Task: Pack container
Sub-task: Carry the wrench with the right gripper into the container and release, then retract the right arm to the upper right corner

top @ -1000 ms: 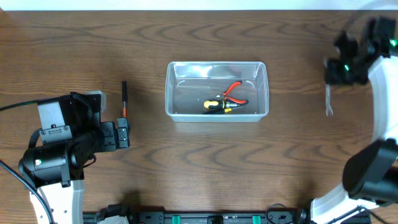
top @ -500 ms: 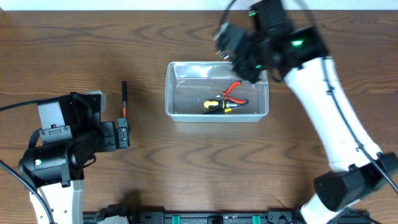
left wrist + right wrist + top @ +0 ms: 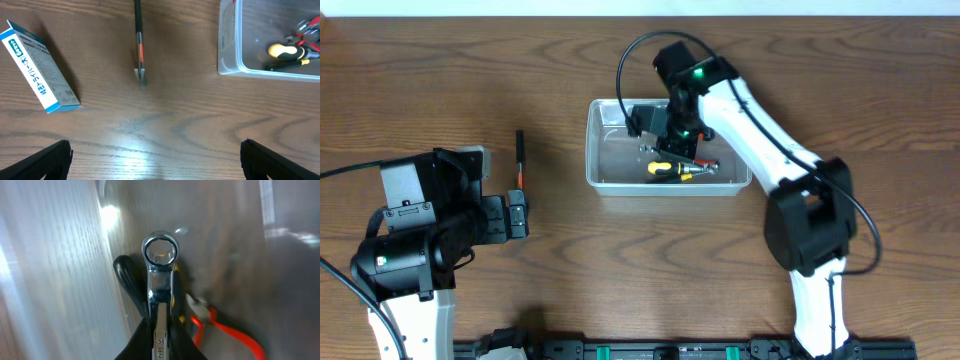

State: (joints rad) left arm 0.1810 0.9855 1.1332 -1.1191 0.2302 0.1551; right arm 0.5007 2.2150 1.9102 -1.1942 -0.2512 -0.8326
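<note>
Swung in from 3 o'clock over the container (image 3: 592, 160), the right hand (image 3: 159, 332) is clamped on a wrench (image 3: 160, 287), to be released next.

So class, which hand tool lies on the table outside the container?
The slim black tool with an orange band, left of the container. The red pliers and yellow-handled tool lie inside; the right end effector holds the wrench.

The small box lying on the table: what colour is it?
The box is white and blue, clearest in the left wrist view.
</note>
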